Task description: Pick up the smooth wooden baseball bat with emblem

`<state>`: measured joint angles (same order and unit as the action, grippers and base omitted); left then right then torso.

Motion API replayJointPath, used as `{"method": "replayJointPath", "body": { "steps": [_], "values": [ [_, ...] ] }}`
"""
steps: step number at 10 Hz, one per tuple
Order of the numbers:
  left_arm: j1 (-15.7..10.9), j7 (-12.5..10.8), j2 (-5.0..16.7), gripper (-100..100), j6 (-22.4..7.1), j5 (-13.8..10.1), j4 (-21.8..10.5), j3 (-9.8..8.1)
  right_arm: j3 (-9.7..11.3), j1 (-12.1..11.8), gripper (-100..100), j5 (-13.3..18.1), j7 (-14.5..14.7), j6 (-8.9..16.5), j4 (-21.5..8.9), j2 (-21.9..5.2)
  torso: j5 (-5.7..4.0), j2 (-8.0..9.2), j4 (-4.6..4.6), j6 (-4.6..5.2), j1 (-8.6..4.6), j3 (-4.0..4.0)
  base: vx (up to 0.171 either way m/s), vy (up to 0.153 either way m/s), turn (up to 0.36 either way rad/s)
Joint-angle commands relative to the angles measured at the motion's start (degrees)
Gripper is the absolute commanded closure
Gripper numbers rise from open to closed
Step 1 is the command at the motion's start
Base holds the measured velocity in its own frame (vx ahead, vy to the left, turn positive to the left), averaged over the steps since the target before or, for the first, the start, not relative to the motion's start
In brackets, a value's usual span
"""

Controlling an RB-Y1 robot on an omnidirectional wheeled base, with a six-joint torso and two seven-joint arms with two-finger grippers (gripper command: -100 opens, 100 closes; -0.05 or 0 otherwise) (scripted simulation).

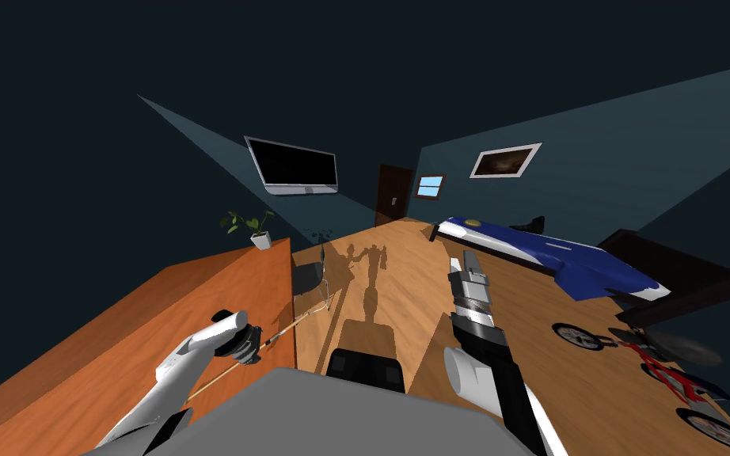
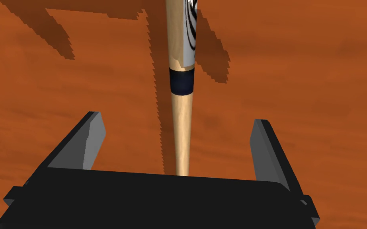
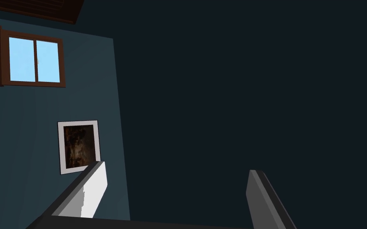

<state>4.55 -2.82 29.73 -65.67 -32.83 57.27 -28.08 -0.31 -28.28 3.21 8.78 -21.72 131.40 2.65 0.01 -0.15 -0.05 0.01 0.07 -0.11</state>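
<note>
A pale wooden bat [image 2: 182,119] with a dark band and a black-and-white emblem lies on the orange tabletop [image 2: 298,79]. In the head view the bat [image 1: 288,330] is a thin line running toward the table's [image 1: 197,301] right edge. My left gripper [image 2: 177,118] is open just above it, one finger on each side of the thin handle, neither touching. In the head view this gripper [image 1: 251,346] hangs low over the table. My right gripper [image 1: 466,265] is held up over the floor, and its wrist view shows it [image 3: 177,167] open and holding nothing.
A potted plant [image 1: 254,229] stands at the table's far end, below a wall screen [image 1: 294,166]. A blue bed [image 1: 545,253] and a red bicycle [image 1: 656,372] are on the right. Wooden floor runs between them to a dark door [image 1: 393,194].
</note>
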Motion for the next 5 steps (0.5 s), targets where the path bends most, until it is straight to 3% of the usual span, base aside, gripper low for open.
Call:
{"method": "replayJointPath", "body": {
  "steps": [1,2,3,4,5],
  "values": [
    [0.0,0.0,0.0,0,0.0,0.0,0.0,0.0,0.0,0.0,0,0.0,0.0,0.0,0.0,0.0,0.0,0.0,0.0,0.0,0.0,0.0,0.006,0.003,0.0],
    [0.6,2.9,-0.4,-100,0.3,-0.1,-0.6,-1.86,0.0,0.0,0,0.0,0.0,0.0,0.0,0.0,-0.01,0.1,0.02,0.0,-0.04,0.06,0.096,-0.012,0.151],
    [0.6,3.7,-0.4,-100,0.3,-0.1,-0.6,-1.86,0.0,0.0,0,0.0,0.0,0.0,0.0,0.0,-0.02,-0.12,-0.01,-0.04,-0.1,-0.05,0.117,-0.013,0.107],
    [1.2,5.7,-0.8,-100,0.5,-0.1,-1.2,-3.72,0.0,0.0,0,0.0,0.0,0.0,0.0,0.0,-0.03,-0.22,-0.04,0.0,-0.11,-0.12,0.131,-0.018,0.196],
    [1.2,7.3,-0.8,-100,0.5,-0.1,-1.2,-3.72,0.0,0.0,0,0.0,0.0,0.0,0.0,0.0,-0.03,-0.29,-0.06,-0.05,-0.13,-0.16,0.119,-0.029,0.09]
  ]
}}
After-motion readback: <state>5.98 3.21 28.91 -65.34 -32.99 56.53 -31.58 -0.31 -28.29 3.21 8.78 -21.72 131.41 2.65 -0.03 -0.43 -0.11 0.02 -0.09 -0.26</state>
